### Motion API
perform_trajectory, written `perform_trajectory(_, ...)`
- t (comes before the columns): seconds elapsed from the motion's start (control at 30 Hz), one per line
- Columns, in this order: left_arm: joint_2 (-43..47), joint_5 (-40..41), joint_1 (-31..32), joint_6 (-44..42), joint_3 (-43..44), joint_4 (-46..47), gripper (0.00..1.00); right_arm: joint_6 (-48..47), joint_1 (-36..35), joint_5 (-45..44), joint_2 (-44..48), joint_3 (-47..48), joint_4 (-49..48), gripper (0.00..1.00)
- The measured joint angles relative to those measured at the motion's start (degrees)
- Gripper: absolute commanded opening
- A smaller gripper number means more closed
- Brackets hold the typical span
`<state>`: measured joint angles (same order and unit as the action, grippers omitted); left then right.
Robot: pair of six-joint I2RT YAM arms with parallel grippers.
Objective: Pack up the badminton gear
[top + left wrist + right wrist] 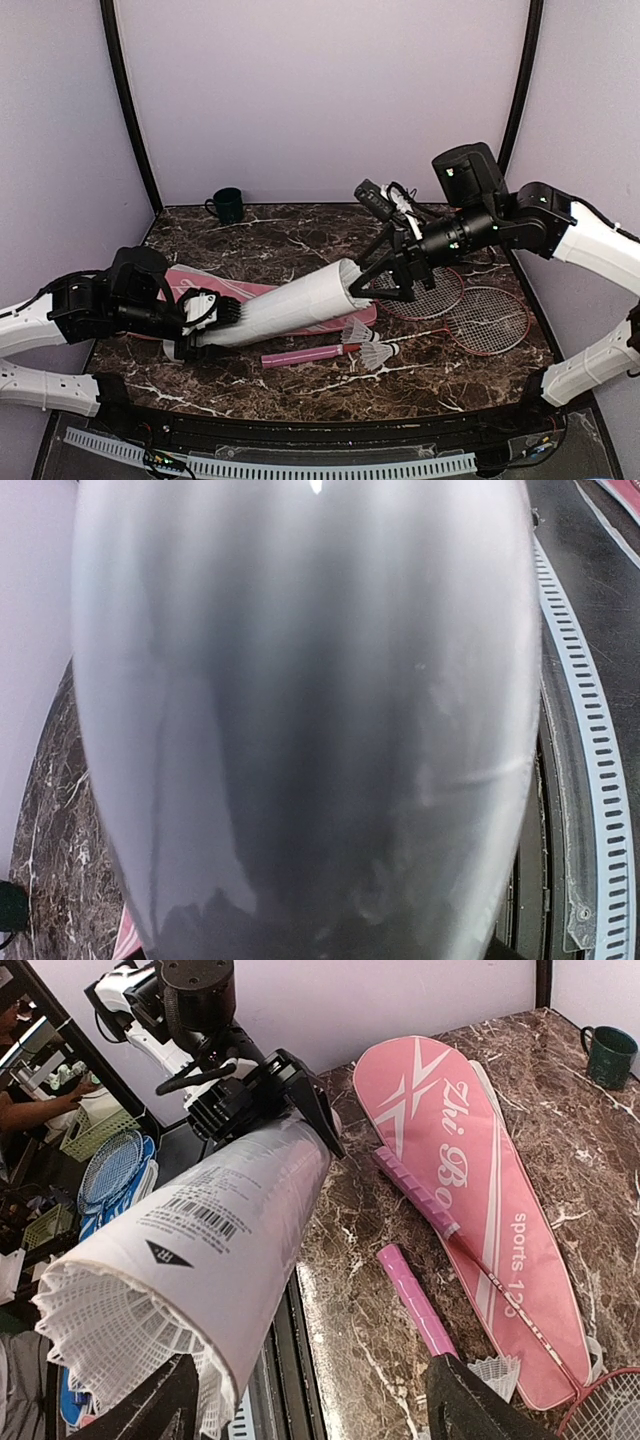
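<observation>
The left gripper is pinching the closed end of the white tube, its jaws pressed against the tube's sides at about 8 o'clock on the marble table. The tube is slanting from there toward the table's centre, with its open mouth pointing at 2 o'clock, and it is filling almost the whole left wrist view. The right gripper is hovering just at that mouth with its jaws spread wide. In the right wrist view its dark fingers are standing well apart, the left one close beneath the tube's rim. A shuttlecock is sitting in the mouth, its white feather skirt sticking out past the rim. Two loose shuttlecocks are lying on the table at about 5 o'clock from the tube's mouth, touching or nearly touching each other. The two rackets are lying at 3 to 4 o'clock with their red frames overlapping, and one pink handle is reaching toward 6 o'clock beneath the tube. The pink bag is lying flat at 9 o'clock, partly under the tube and the left arm. A dark green mug is standing at 11 o'clock near the back wall, well apart from the gear.
</observation>
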<state>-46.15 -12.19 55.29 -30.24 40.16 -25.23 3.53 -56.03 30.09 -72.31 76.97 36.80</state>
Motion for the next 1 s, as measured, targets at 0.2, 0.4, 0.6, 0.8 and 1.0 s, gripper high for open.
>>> perform_trajectory(0.2,-0.57,-0.02,0.02,0.00,0.00,0.17,0.33,0.35,-0.74,-0.66,-2.27,0.20,-1.75,0.79)
perform_trajectory(0.4,-0.66,0.04,0.07,-0.17,0.00,-0.50,0.33,0.70,-2.75,-1.97,-5.44,0.22,-4.39,0.81)
perform_trajectory(0.6,-0.33,0.44,0.15,-0.22,-0.04,-1.57,0.33,1.75,-4.42,-2.29,-7.98,-0.57,-8.55,0.83)
perform_trajectory(0.8,0.81,0.63,0.24,-0.52,-0.76,-2.40,0.33,2.56,-5.09,-1.27,-8.37,-2.69,-12.90,0.86)
perform_trajectory(1.0,1.31,0.90,0.44,-0.42,-1.01,-2.21,0.33,2.58,-5.33,-1.86,-6.62,-3.74,-13.55,0.87)
